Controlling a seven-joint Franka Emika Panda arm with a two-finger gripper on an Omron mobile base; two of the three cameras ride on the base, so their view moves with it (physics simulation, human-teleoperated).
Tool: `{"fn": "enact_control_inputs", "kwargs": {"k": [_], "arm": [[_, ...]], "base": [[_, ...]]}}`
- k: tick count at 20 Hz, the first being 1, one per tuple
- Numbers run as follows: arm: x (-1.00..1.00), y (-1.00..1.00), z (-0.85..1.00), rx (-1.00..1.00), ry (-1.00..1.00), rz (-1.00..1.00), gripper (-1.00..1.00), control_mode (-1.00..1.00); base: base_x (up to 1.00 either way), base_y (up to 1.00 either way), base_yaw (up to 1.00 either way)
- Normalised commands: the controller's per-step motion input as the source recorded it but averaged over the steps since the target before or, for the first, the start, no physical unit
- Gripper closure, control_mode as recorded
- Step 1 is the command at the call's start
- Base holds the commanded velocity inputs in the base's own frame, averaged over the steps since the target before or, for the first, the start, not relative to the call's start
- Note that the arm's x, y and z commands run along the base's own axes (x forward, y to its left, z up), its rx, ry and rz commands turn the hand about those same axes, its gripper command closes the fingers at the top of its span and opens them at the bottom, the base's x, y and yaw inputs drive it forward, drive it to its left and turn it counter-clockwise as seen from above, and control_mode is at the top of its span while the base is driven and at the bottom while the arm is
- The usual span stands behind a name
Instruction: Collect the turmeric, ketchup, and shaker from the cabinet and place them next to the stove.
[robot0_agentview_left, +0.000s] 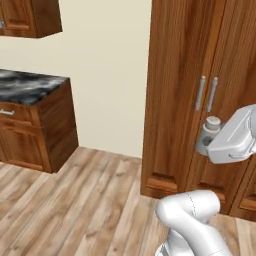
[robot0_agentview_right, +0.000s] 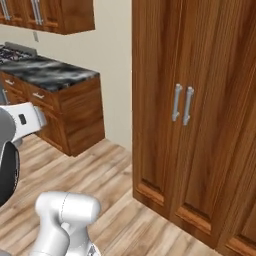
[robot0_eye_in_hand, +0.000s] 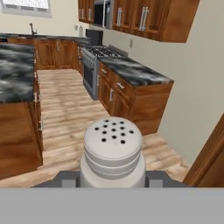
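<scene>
shaker (robot0_eye_in_hand: 113, 151) upright in closed gripper (robot0_eye_in_hand: 113, 178), perforated cap up

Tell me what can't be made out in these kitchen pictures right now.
- Pincer fingertips: hand view, hidden behind the shaker.
- Shaker's right edge: left base view, covered by the white hand; its cap shows.
- Stove burners: hand view, too far and small.
- Turmeric and ketchup: not visible, so their whereabouts can't be told.

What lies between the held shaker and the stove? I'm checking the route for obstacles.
In the hand view, bare wood floor stretches from the shaker in the gripper toward the stove. Dark-topped counters flank it; nothing stands in the way.
</scene>
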Motion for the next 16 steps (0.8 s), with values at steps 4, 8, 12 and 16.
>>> {"fn": "enact_control_inputs", "kwargs": {"k": [4,8,12,16], "arm": [[0.00,0.00,0.00,0.00,0.00,0.00,1.00,1.00],[0.00,0.00,0.00,0.00,0.00,0.00,1.00,1.00],[0.00,0.00,0.00,0.00,0.00,0.00,1.00,1.00],[0.00,0.00,0.00,0.00,0.00,0.00,1.00,1.00]], "base": [[1.00,0.10,0.08],[1.00,0.35,0.02],[1.00,0.57,0.00],[0.92,0.70,0.00]]}}
